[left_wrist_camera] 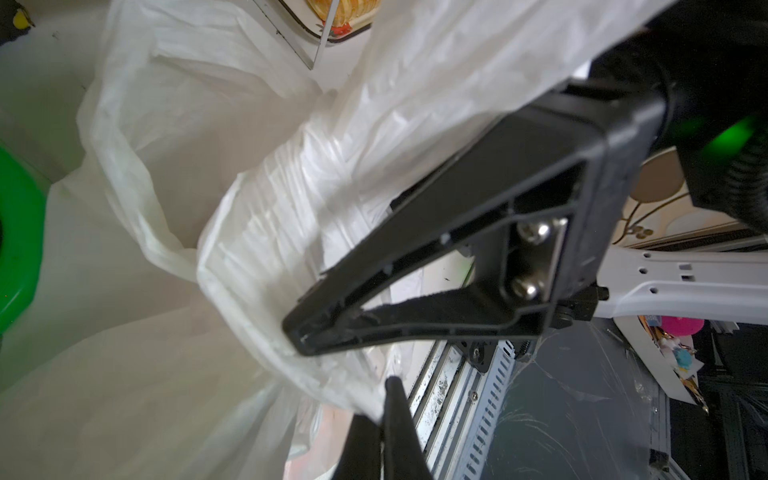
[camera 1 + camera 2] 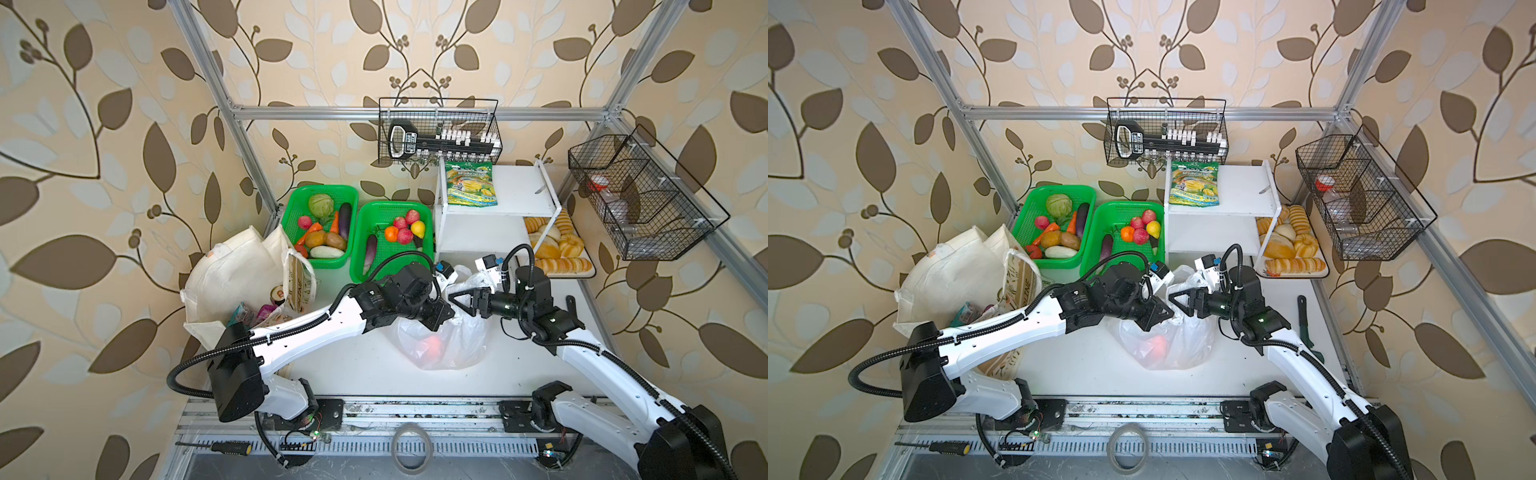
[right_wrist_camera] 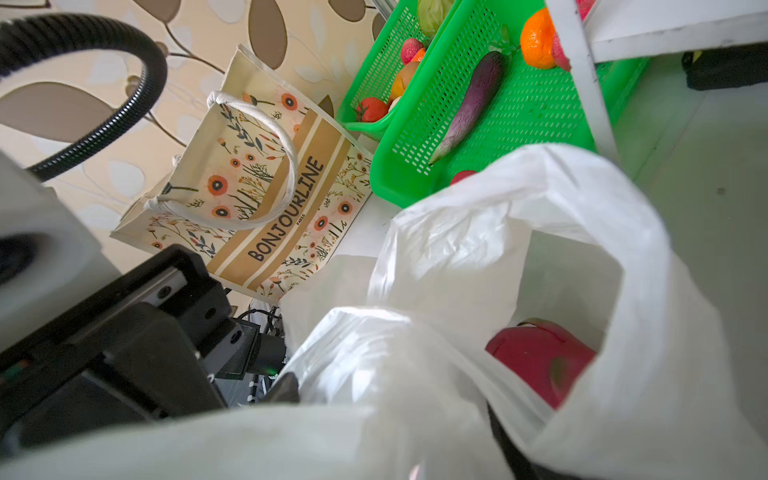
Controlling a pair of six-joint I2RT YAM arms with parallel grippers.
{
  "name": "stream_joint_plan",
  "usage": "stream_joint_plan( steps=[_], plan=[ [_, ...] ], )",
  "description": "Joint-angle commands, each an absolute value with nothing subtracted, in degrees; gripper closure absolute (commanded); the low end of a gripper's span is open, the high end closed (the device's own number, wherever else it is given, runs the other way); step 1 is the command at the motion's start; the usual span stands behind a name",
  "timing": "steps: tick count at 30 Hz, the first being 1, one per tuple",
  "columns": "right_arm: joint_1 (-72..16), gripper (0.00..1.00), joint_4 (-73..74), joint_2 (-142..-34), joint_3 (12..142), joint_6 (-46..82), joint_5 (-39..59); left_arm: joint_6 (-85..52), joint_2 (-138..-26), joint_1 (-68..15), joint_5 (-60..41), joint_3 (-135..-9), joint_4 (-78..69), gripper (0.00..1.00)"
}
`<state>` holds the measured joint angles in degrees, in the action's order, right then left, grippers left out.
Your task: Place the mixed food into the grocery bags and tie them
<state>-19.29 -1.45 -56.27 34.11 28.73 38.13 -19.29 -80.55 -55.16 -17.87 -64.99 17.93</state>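
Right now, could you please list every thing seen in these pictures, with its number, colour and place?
plastic bag: one, translucent white, centre.
dragon fruit: one, pink-red, inside the plastic bag.
cloth tote: one, cream, left side.
packets: two, blue and purple, in the tote's mouth.
green baskets: two, green, behind the bags.
white shelf: one, white, back right.
snack pouch: one, green-yellow, on the shelf top.
bread loaves: several, golden, right of the shelf.
wire baskets: two, black, hanging at back and right.
screwdriver: one, black and yellow, front edge.
left gripper: one, black, shut on the plastic bag.
right gripper: one, black, at the bag's top, state unclear.
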Motion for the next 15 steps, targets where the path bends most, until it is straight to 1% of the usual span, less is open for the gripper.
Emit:
stream_joint_plan(
  steps=[1,7,10,11,13,14,15],
  plan=[
    [-19.5,0.26,0.0,-56.4,36.0,30.7,38.9,-18.7,-81.4,-55.9,-18.2,-64.5,16.4,1.0],
    [-20.3,0.25,-1.3,-57.5,36.7,30.9,39.0,-18.0,-82.0,-56.4,-18.3,-65.2,15.1,1.0],
    [-21.8,0.24,-5.3,-58.2,38.4,27.7,36.0,-17.5,-82.0,-56.7,-18.2,-65.9,14.9,1.0],
    [-22.3,0.24,-6.6,-58.3,38.9,26.6,34.3,-17.3,-83.5,-56.7,-17.9,-66.2,15.2,1.0],
    [-22.6,0.3,-8.9,-58.5,39.6,24.9,32.0,-16.9,-83.8,-56.8,-17.0,-66.6,15.8,1.0],
    [-22.5,0.35,-9.3,-58.4,39.7,24.3,31.7,-16.7,-83.6,-56.8,-16.2,-66.7,16.1,1.0],
    [-22.3,0.42,-9.3,-58.3,39.6,23.9,31.6,-16.6,-83.4,-56.8,-15.5,-66.7,16.3,1.0]
  ],
)
